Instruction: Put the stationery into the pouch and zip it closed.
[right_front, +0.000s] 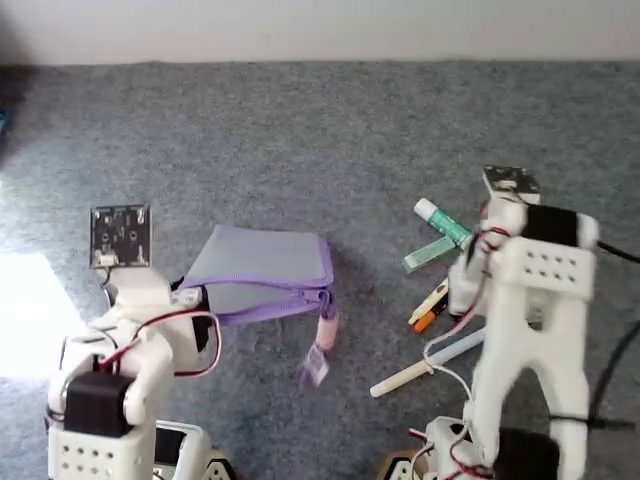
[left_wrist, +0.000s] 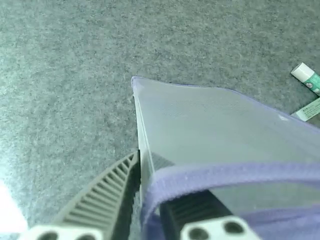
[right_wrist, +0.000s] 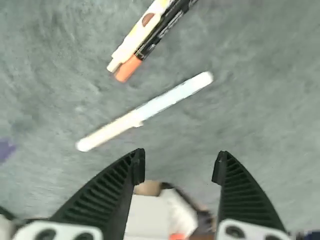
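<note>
Left gripper (left_wrist: 147, 172) clamped one pouch (right_front: 265, 265) edge; right gripper (right_wrist: 180, 155) hung spread, empty, over one white pen (right_wrist: 145, 111), two markers (right_wrist: 144, 21).

Robotics test bench, either a lab or a hobby workroom; cannot tell which. Tabletop (right_front: 300, 120) covered across in grey felt-like cloth, with a plain pale wall (right_front: 320, 30) behind. Two white plastic arms stand side by side, left arm (right_front: 120, 370) and right arm (right_front: 530, 300). Shells look printed; loose red and white wires (right_front: 170, 320) and a bare circuit board (right_front: 120, 236) at the wrist. Props laid out: lilac pouch (right_front: 265, 262), scattered pens (right_front: 430, 305). Bright light patch (right_front: 25, 310) at one side.
</note>
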